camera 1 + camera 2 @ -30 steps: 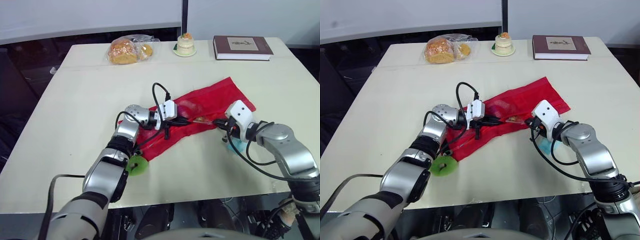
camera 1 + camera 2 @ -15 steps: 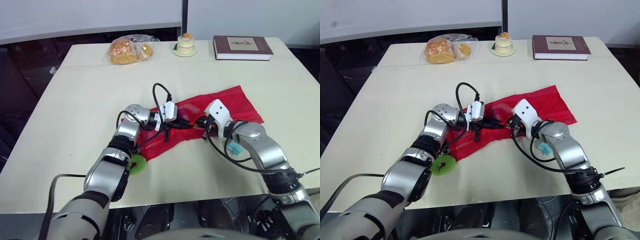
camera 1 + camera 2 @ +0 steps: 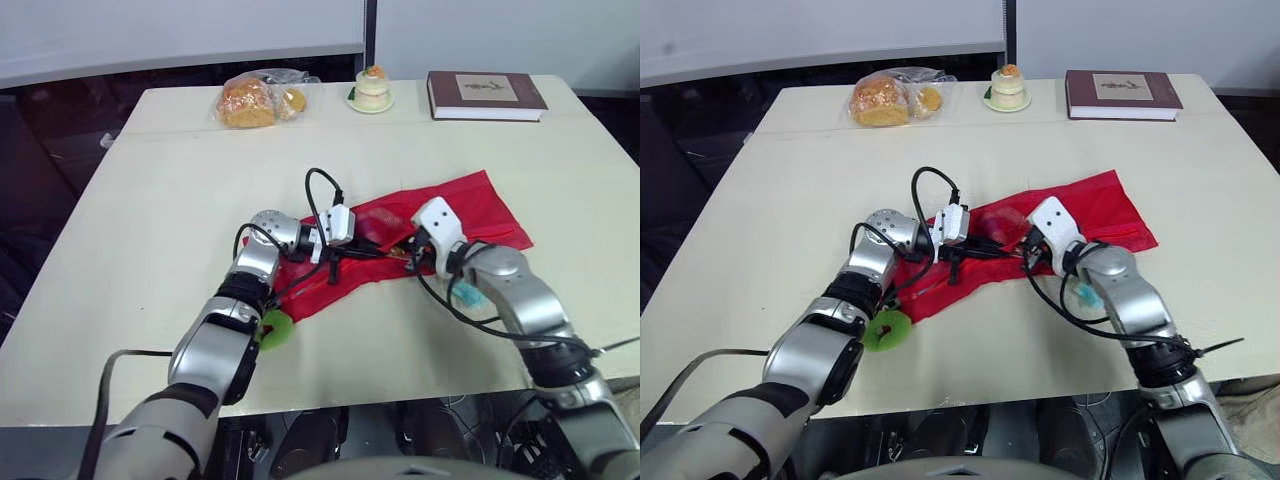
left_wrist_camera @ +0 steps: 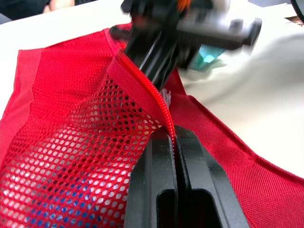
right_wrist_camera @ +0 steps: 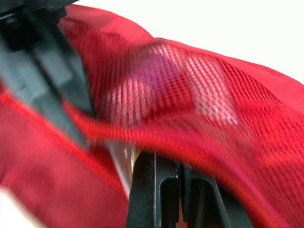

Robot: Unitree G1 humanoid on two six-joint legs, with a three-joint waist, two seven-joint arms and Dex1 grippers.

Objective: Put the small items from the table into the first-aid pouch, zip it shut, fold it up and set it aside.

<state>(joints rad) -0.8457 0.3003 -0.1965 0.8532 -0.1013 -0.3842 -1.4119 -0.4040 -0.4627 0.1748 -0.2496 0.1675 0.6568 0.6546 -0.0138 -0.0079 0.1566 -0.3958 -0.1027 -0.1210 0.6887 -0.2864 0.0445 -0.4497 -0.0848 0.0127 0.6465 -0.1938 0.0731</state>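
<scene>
2 grippers at the pouch (image 3: 480, 205) zip (image 4: 152, 97)
Left gripper (image 4: 175, 135) clamps its edge; right gripper (image 5: 178, 166), closed, sits just beside, further along it.

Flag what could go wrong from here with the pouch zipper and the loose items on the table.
1. The green ring and teal packet lie outside the red pouch; zipping now would likely leave them out.
2. The left gripper is shut on the zipper edge with the right gripper close by; they could collide or bunch the mesh.
3. The teal packet lies beside the right forearm, which might sweep it away.
</scene>
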